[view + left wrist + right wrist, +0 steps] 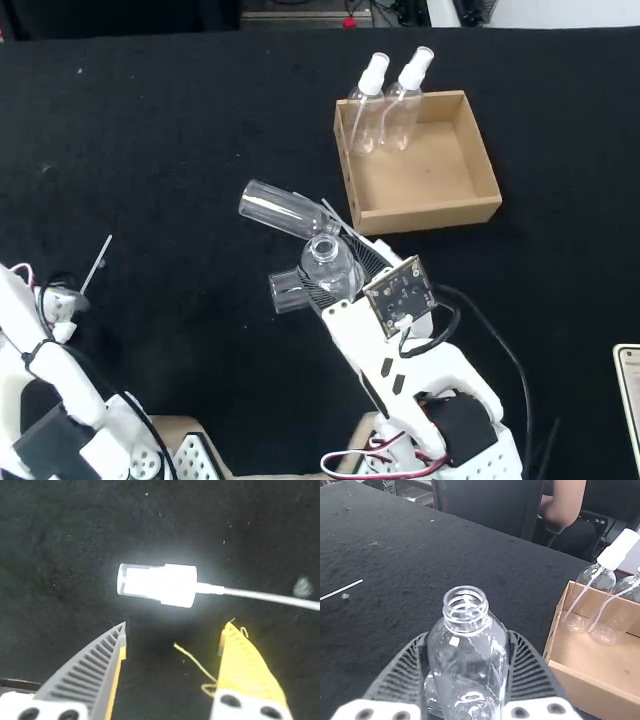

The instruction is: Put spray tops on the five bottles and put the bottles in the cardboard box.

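The black-covered table (160, 130) carried everything. On its far right part sat the cardboard box (480, 150), open at the top. It held two clear bottles side by side against one wall. The first capped bottle (362, 118) stood nearer the corner and the second capped bottle (400, 112) was just beside it. Each wore a white spray top that rose above the box rim, and each had a thin tube running down inside it. The rest of the box floor was bare cardboard.

Near the box, toward the middle of the table, the right gripper (467, 636) was clamped on an uncapped bottle (467, 645). It held the bottle upright, with a ribbed finger (400, 675) pressed to each side and the threaded neck open. Two more uncapped bottles lay on their sides on the cloth. The far lying bottle (275, 210) lay beyond the held bottle and to its left. The near lying bottle (290, 290) lay just beside the gripper on its left side. Whether either one touched the gripper could not be told.

Well apart, at the table's left edge, the left gripper (175, 627) hung over the cloth with its jaws spread wide and nothing between them. Just past its tips a loose spray top (157, 585) lay flat, its dip tube (270, 596) stretched out sideways.
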Motion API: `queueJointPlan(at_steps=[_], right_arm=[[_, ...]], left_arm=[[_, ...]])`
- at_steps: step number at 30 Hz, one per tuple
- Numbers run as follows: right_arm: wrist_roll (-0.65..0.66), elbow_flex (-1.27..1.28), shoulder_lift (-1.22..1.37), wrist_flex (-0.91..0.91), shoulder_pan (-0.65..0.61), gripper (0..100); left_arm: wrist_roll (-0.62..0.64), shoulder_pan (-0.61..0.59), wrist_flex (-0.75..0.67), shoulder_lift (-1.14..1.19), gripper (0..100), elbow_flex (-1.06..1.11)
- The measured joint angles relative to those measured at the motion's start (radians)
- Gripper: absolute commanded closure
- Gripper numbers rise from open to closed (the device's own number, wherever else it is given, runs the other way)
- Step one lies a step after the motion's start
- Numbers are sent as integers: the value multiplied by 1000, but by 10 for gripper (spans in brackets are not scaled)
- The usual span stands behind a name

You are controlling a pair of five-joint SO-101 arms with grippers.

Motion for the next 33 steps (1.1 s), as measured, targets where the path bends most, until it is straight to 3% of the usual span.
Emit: queueJointPlan(at_steps=[5,15,33], right_arm=[[0,0,0,0,0,986],[0,0,0,0,0,986],[0,0,0,0,0,986]], left_arm=[[127,0,-115,0,701,57],[232,21,-193,0,702,104],[259,21,-249,0,703,107]])
